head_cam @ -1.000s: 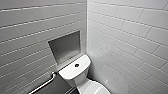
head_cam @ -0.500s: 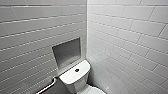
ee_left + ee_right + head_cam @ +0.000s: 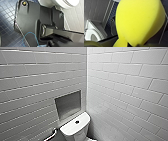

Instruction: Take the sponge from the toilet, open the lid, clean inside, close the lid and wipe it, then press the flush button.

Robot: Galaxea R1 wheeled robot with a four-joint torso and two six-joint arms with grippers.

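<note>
Sponge (image 3: 139,21): bright yellow, rounded, matte foam, pinched narrower at one end. It sits right up vs. the right wrist cam, off the floor. The right gripper (image 3: 133,44) is clamped on that narrow end. Dark blue small-tile floor (image 3: 112,16) behind it.

Same view, to one side: toilet (image 3: 95,29), glossy white. Its seat ring (image 3: 87,33) is exposed w/ the bowl opening (image 3: 93,37) inside it. Bowl interior reads grey; can't tell what's in it.

Head view: corner of two white-tiled walls. Toilet tank top (image 3: 71,128) at the bottom edge, flush button (image 3: 77,121) a small dark round spot set approx. mid-top. Just above the tank, a recessed rectangular niche (image 3: 68,105) in the left wall, grey back panel. A metal grab bar (image 3: 51,134) beside the tank on that wall.

Left wrist view: robot's dark plate, thin blue cable (image 3: 30,33) looping across it, white rounded part of the robot's body beyond. Left gripper: can't tell how it stands.
</note>
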